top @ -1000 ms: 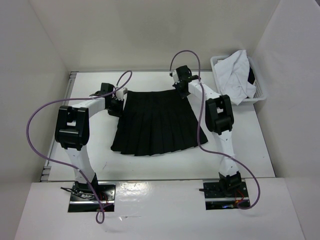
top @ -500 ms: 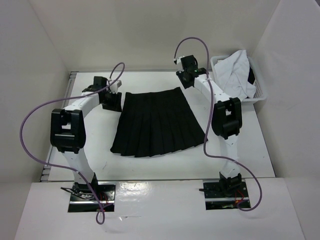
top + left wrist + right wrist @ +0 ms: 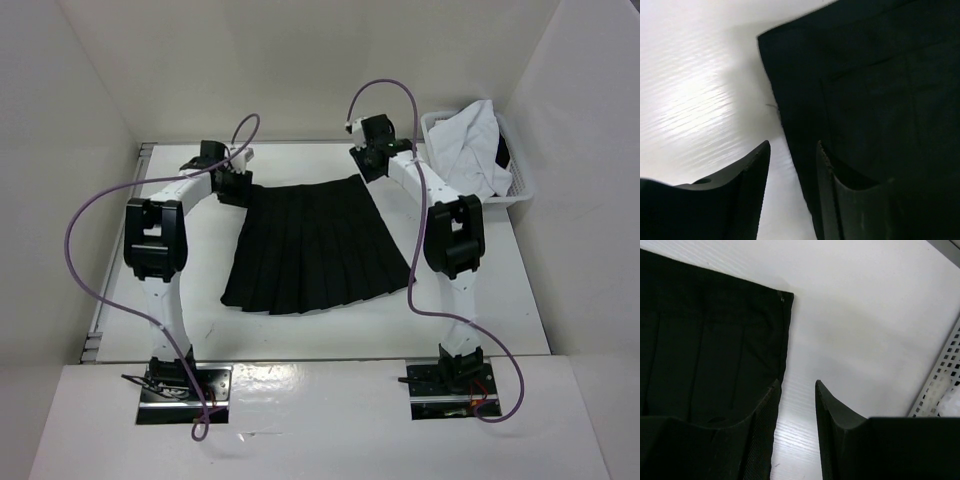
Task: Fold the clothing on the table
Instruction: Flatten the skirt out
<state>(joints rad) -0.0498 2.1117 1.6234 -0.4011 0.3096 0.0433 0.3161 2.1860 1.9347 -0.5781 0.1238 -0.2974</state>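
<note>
The clothing, a black pleated skirt (image 3: 315, 245), lies spread flat on the white table (image 3: 480, 300) with its waistband at the far side. My left gripper (image 3: 233, 186) hovers at the skirt's far left corner. In the left wrist view this gripper (image 3: 792, 150) is open, and the skirt's side edge (image 3: 800, 100) runs under the gap beside the right finger. My right gripper (image 3: 368, 164) is at the far right corner. It is open too (image 3: 796, 385), with bare table between its fingers and the skirt (image 3: 715, 350) just left of them.
A white basket (image 3: 518, 185) holding a white garment (image 3: 468, 145) stands at the table's far right; its perforated wall (image 3: 940, 385) shows at the right of the right wrist view. White walls enclose the table on three sides. Purple cables loop above both arms.
Both grippers have gone from shut to open and let go of the waistband corners. The right one drew back slightly; the left swung outward, then returned to the corner. The skirt now lies flat.
</note>
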